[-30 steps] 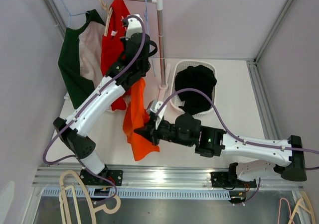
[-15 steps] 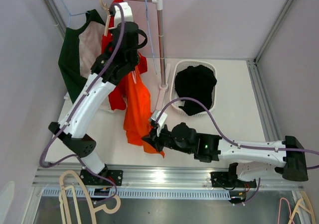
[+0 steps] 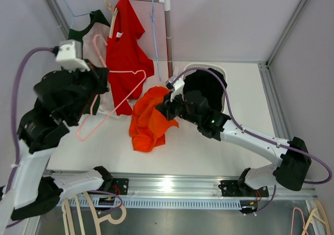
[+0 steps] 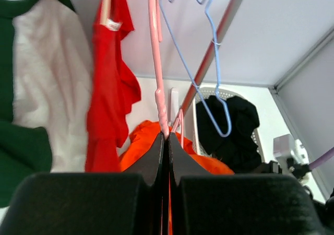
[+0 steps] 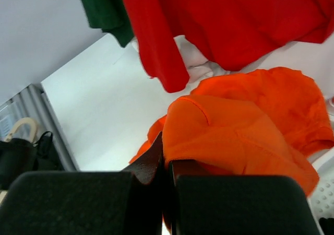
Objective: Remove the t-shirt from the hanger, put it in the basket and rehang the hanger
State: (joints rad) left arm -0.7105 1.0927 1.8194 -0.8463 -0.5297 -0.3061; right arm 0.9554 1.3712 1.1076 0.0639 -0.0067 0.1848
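The orange t-shirt [image 3: 148, 122] hangs bunched from my right gripper [image 3: 165, 107], which is shut on a fold of it; its lower part rests on the white table. In the right wrist view the jaws [image 5: 169, 159] pinch the shirt's edge [image 5: 245, 125]. My left gripper [image 3: 100, 78] is raised at the left and shut on a bare pink hanger [image 3: 117, 98], which is apart from the shirt. In the left wrist view the hanger's stem [image 4: 158, 73] rises from the closed jaws [image 4: 167, 137], with the orange shirt [image 4: 143, 141] below.
A clothes rack [image 3: 168, 42] at the back holds a red t-shirt [image 3: 125, 42], a green-and-white shirt [image 3: 83, 44] and a blue wire hanger [image 3: 154, 23]. A white basket [image 3: 222, 70] with a black garment [image 3: 206, 86] stands right of the post. Beige hangers [image 3: 78, 203] lie front left.
My left arm swung up and left, carrying the pink hanger out of the orange shirt. My right gripper pulled the shirt back and right, toward the basket.
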